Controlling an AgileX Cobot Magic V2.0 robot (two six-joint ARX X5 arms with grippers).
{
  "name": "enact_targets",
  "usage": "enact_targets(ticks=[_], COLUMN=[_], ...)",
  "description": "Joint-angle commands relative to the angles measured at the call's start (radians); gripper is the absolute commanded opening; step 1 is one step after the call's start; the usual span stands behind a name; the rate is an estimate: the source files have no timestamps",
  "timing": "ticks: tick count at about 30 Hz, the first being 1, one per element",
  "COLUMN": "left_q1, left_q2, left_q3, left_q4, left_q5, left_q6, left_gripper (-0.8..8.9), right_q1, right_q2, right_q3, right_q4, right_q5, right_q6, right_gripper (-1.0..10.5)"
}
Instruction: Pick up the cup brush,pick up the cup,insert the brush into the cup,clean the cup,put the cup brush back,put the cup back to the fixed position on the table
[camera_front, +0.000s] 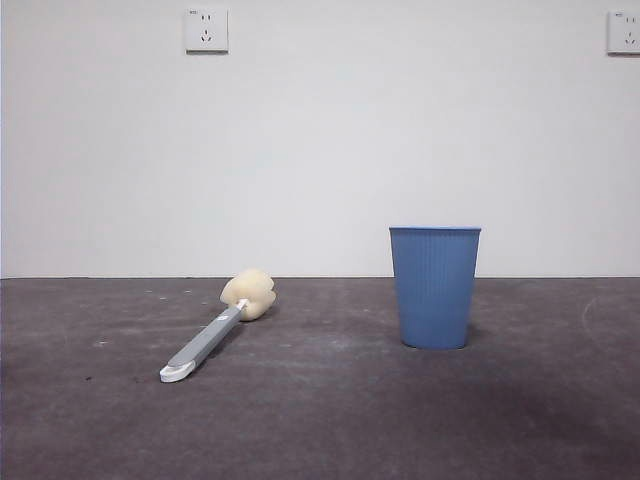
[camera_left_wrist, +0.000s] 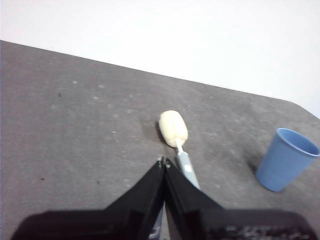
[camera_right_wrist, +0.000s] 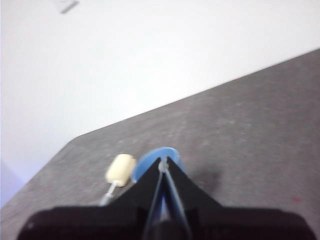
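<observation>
Nothing picked up yet — I'd call this the very first step, going for the brush (camera_front: 222, 328). It lies flat on the table (camera_front: 320, 420), sponge head toward the far wall at about 1 o'clock, white loop end nearest the front camera at 7. The cup (camera_front: 435, 287) stands upright well apart from it, out at its 3 o'clock, mouth up.

My left gripper (camera_left_wrist: 164, 162) is still short of the brush, pointing nearly level toward it, tips pressed together to a point, holding nothing. My right gripper (camera_right_wrist: 163, 164) is well short of the cup, pointing nearly level toward it, also closed and empty — that view is blurred, but the tips look to meet.

Next move, as I judge it: spread the left jaws, come down across the grey handle mid-length, and pinch. The right must open wide before it can take the cup's wall.
</observation>
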Motion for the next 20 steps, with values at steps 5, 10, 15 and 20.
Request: enact_targets(ticks=[5, 10, 15, 20], left_q1=[0.001, 0.001, 0.0, 0.0], left_q2=[0.073, 0.167, 0.277, 0.377], left_q3=[0.15, 0.291, 0.421, 0.506], left_q4=[-0.1, -0.215, -0.387, -0.552], left_q5=[0.098, 0.193, 0.264, 0.298], left_q6=[-0.006, 0.083, 0.2, 0.305], left_gripper=[-0.06, -0.06, -0.06, -0.06], right_q1=[0.002, 0.003, 0.015, 0.052], right_q2=[0.155, 0.295, 0.422, 0.51], right_q3=[0.214, 0.383, 0.518, 0.593], right_q4=[-0.181, -0.427, -0.684, -0.879], right_q5=[-0.096, -0.222, -0.252, -0.249], right_q6=[-0.127, -0.287, -0.438, -0.538], right_gripper=[-0.1, -0.1, -0.1, -0.1])
